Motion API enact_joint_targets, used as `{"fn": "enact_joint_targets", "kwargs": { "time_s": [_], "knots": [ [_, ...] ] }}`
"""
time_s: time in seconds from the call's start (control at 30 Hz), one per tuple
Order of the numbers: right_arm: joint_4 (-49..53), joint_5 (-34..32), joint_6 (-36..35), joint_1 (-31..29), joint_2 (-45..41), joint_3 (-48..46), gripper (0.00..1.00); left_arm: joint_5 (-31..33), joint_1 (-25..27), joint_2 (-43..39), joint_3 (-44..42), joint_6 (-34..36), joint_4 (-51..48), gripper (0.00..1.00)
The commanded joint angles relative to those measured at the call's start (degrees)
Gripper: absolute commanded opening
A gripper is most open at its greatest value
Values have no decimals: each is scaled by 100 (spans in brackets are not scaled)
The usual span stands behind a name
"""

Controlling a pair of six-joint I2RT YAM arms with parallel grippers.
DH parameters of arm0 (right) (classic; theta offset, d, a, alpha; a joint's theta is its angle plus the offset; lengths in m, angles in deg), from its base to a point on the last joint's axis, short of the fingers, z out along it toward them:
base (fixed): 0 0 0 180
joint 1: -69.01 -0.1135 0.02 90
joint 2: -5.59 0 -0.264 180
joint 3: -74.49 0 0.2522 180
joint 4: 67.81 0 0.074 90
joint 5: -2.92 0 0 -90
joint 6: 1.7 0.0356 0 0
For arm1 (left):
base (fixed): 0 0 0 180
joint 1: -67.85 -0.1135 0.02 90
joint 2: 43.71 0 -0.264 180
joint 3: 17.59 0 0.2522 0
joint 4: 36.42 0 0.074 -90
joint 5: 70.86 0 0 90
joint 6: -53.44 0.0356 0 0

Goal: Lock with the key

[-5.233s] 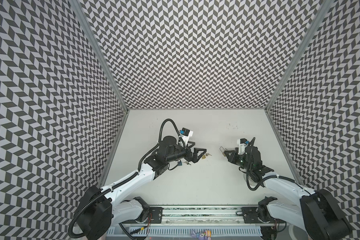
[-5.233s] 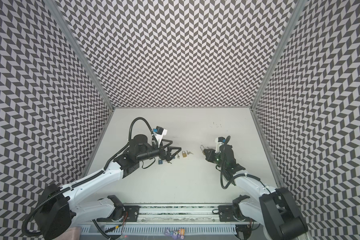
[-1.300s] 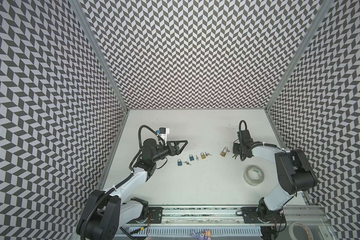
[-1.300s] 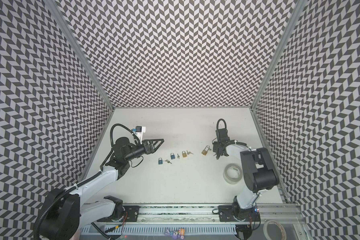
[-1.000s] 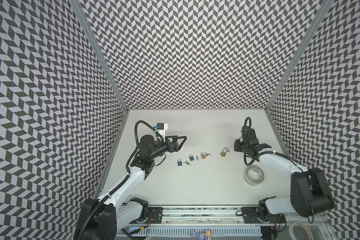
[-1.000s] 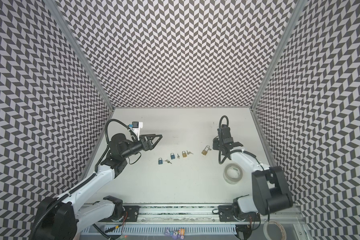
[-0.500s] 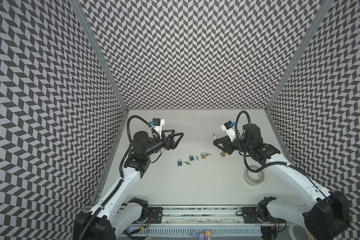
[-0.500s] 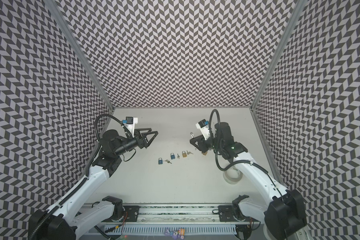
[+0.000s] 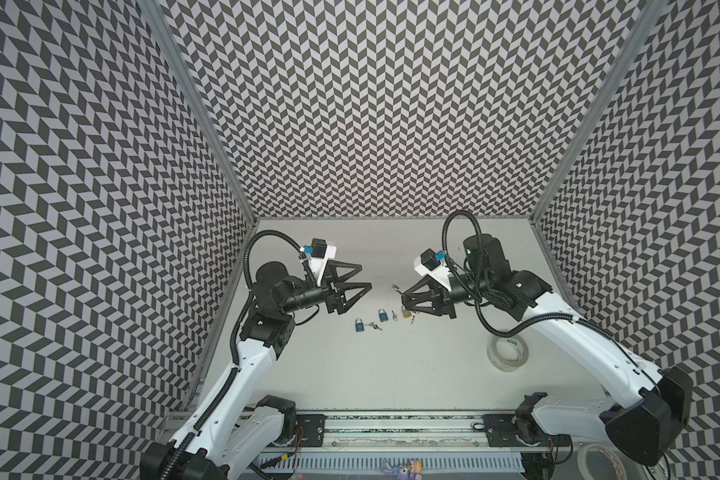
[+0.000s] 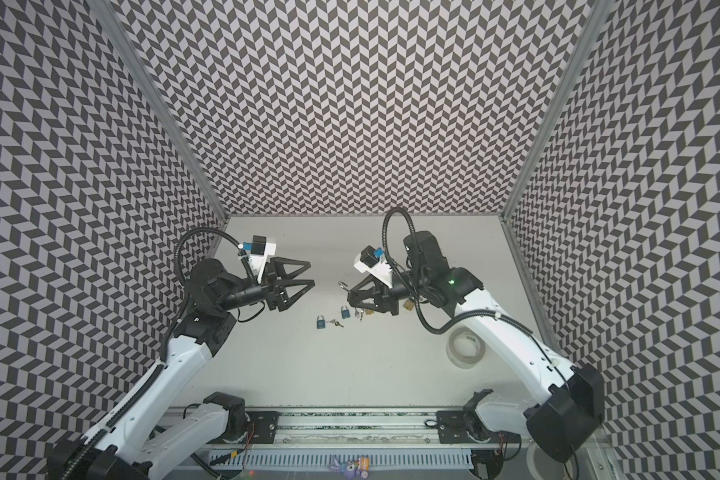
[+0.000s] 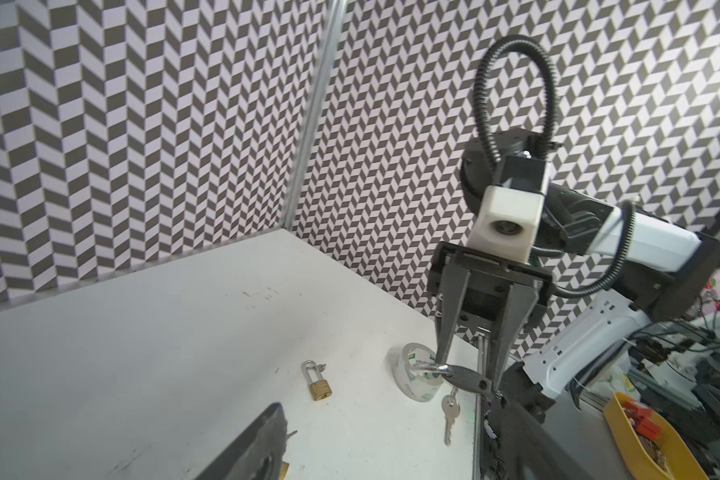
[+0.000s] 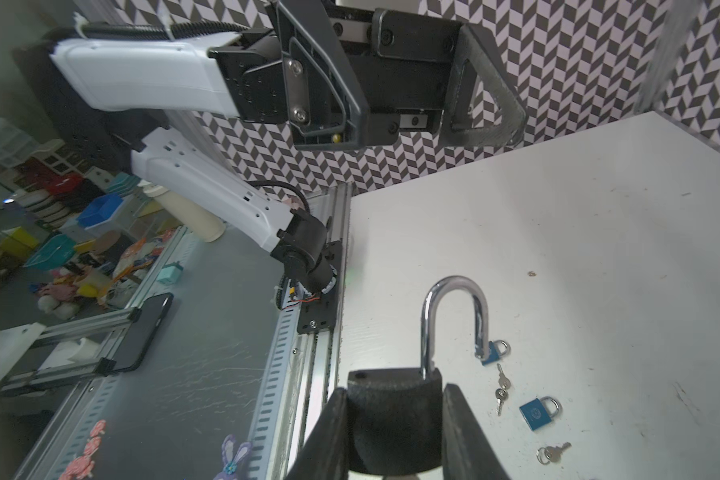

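The black padlock with a silver shackle [image 12: 395, 399] sits between the fingers of the right gripper [image 9: 405, 300]. Its body is clamped on both narrow sides. The shackle sticks out past the fingertips, with one leg lifted clear of the body, so the lock stands open. A small silver key [image 11: 449, 409] hangs from the underside of the body, just below the right jaws; whether it sits in the keyhole cannot be told. The right jaws stand narrow, closed onto the padlock body and lifted off the white tabletop [image 9: 391, 374].

The left gripper [image 9: 364, 277] faces them with its jaws spread wide, holding and touching nothing. The padlock lies ahead of those jaws, apart across a clear gap.

On the tabletop under the right jaws lies a brass padlock [image 9: 407, 313]. Toward the left jaws lie a small blue padlock [image 9: 383, 316], a second blue padlock [image 9: 359, 325] and loose keys [image 9: 376, 326]. A roll of clear tape [image 9: 508, 351] lies to the right of the right jaws.
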Motion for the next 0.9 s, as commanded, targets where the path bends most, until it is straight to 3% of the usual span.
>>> {"fn": "enact_joint_targets", "kwargs": {
  "time_s": [0.0,0.3,0.47,0.7,0.87],
  "knots": [
    [12,933,-348,-28,80,230,0,-501,121,-186,247,339,259,80],
    [-391,1189,-53,-117,78,192,0,-493,810,99,425,491,362,72],
    [-511,1357,30,-144,31,131,0,-501,1179,163,474,694,358,74],
    [-722,1591,178,-150,-86,45,0,-964,1393,282,565,869,142,72],
    [-859,1561,266,-153,-142,-26,0,-953,1433,306,614,965,-26,54]
  ]
}}
